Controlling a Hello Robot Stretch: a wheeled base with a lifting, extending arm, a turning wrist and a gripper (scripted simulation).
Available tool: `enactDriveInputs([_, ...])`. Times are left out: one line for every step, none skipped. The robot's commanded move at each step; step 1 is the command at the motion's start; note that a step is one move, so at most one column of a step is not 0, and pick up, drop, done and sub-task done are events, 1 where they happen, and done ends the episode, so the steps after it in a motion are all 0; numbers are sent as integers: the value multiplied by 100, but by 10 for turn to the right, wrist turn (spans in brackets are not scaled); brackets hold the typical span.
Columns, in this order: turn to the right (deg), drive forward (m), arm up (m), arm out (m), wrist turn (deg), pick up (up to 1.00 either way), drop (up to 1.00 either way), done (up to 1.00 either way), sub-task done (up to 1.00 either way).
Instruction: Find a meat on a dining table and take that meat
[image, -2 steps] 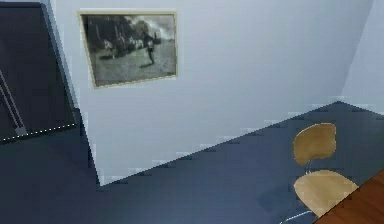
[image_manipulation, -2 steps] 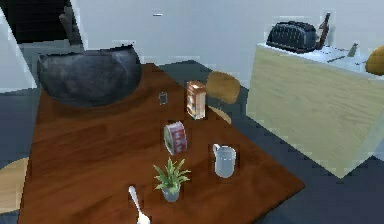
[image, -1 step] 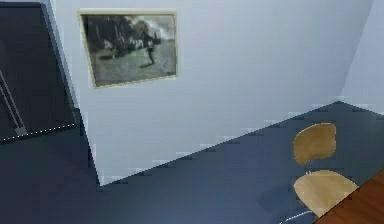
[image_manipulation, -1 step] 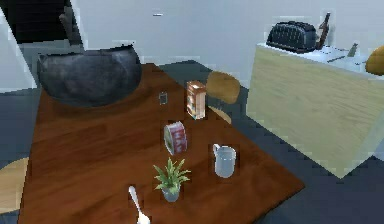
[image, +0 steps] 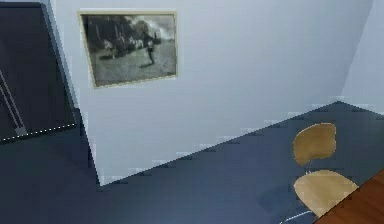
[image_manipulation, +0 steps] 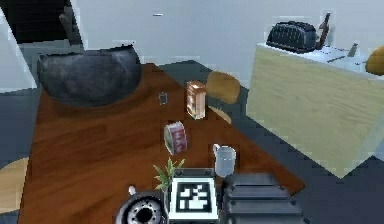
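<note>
Meat candidate: pink-and-white lump, lying near the middle of the desk in the arm side view. It is too small to confirm by shape. Its colour fits best, so it is judged to be the meat. It rests on the wood apart from its neighbours, which should leave room for an approach.

Neighbours:
- An upright brown-and-white carton stands just beyond the lump.
- A small dark object sits left of the carton.
- A white mug stands nearer, toward the desk's right edge.
- A small green plant lies between the lump and the arm's marker square.

Gripper: low in the arm side view, left of the marker square, at the desk's near end. It is probably there because the arm is lined up for a reach toward the lump. Its far end is hard to make out against the desk top and the plant. Its state cannot be told, nor whether it holds anything.

Surface: long, red-brown wood. A large dark bowl-like container stands on it at the far end and a wooden chair on the right side.

Room: a pale cabinet block carries a dark toaster. The forward view shows a light wooden chair, a framed picture on a pale wall, a dark doorway and a dark blue floor.
</note>
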Motion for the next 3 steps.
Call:
enactDriveInputs([0, 0, 0, 38, 0, 0, 0, 0, 0])
enactDriveInputs([0, 0, 0, 0, 450, 0, 0, 0, 0])
enactDriveInputs([0, 0, 0, 0, 450, 0, 0, 0, 0])
